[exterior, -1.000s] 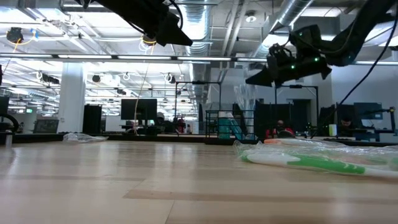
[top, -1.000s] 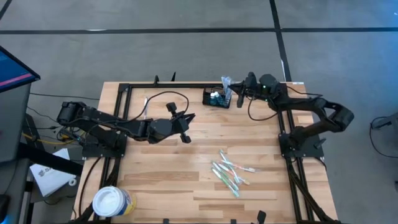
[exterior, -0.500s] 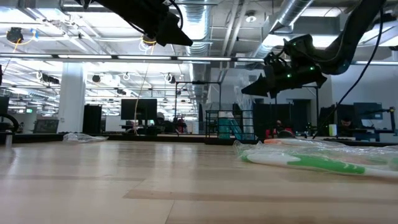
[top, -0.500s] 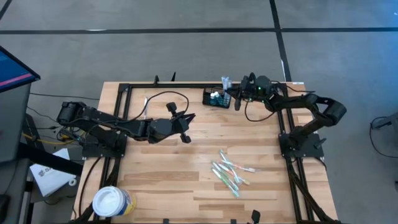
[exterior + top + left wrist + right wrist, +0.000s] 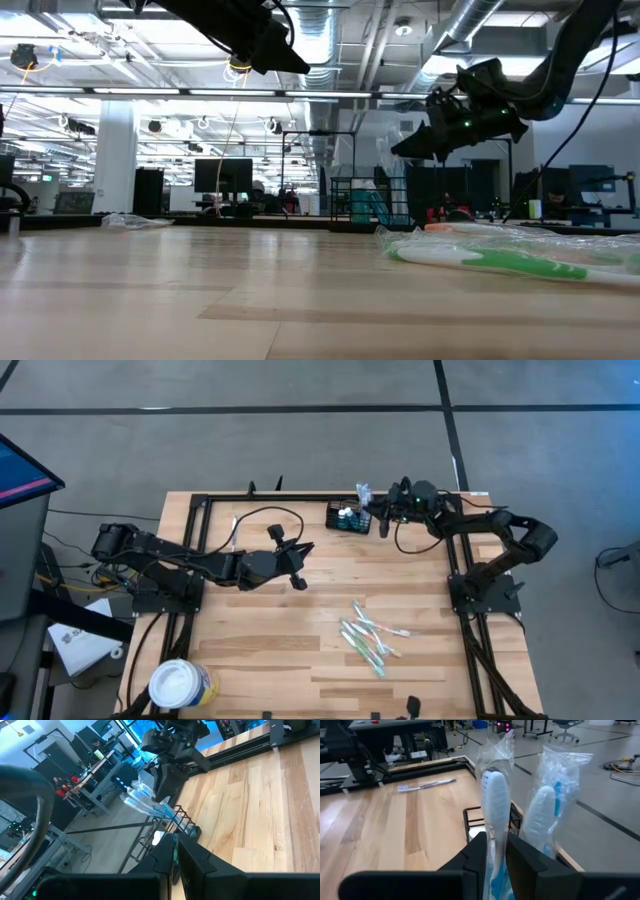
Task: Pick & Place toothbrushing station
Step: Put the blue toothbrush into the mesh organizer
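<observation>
The toothbrushing station (image 5: 345, 517), a small black wire-mesh caddy, stands at the table's far edge right of centre. It also shows in the left wrist view (image 5: 183, 823). Two plastic-wrapped toothbrushes (image 5: 544, 810) stand in it, heads up. My right gripper (image 5: 381, 519) hangs just right of the caddy and is part open around one wrapped toothbrush (image 5: 494, 795). My left gripper (image 5: 300, 566) hovers over the table's middle, shut and empty, well left of the caddy. My right gripper has the wrapped toothbrush's handle (image 5: 496, 837) below the white head, between its two fingers (image 5: 476, 854). The fingers slant down from the table's right side (image 5: 167, 787). The toothbrush stands head up, its lower end inside the caddy (image 5: 470, 814).
Several wrapped toothbrushes (image 5: 368, 638) lie in a loose pile on the table's near right part. A round white tub (image 5: 180, 685) stands at the near left corner. A black frame rail (image 5: 300, 497) runs along the far edge beside the caddy.
My right gripper has come down and a little toward the table's left, closer to the caddy, and the arm's elbow has drawn in with it. In the last half second it has kept nearly still.
</observation>
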Controlling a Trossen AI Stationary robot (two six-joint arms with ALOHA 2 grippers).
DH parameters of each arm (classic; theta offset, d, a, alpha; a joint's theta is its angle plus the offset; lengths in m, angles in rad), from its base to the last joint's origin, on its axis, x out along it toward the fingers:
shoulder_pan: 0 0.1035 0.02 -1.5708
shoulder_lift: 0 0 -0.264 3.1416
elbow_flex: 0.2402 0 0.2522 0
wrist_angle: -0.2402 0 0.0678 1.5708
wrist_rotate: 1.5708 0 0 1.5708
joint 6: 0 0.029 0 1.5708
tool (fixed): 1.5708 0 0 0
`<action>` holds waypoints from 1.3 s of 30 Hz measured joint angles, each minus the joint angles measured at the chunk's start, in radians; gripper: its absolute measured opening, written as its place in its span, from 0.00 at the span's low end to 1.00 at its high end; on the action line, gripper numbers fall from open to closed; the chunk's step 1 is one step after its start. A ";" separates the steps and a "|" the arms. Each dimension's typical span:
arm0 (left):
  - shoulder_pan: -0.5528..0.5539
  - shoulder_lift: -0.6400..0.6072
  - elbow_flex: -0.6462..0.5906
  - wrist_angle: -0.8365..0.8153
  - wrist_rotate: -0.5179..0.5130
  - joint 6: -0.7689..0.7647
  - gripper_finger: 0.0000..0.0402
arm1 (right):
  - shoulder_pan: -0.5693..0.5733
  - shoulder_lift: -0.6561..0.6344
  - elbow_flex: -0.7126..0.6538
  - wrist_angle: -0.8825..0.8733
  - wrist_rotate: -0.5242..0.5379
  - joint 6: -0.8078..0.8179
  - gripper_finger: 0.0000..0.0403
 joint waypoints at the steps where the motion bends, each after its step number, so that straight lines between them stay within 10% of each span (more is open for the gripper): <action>1: 0.000 0.000 0.000 0.000 0.000 0.000 0.04 | -0.001 0.000 0.000 0.001 -0.016 0.001 0.15; 39: 0.000 0.000 0.000 0.000 0.000 0.000 0.04 | -0.078 -0.064 0.001 -0.176 -0.161 -0.073 0.16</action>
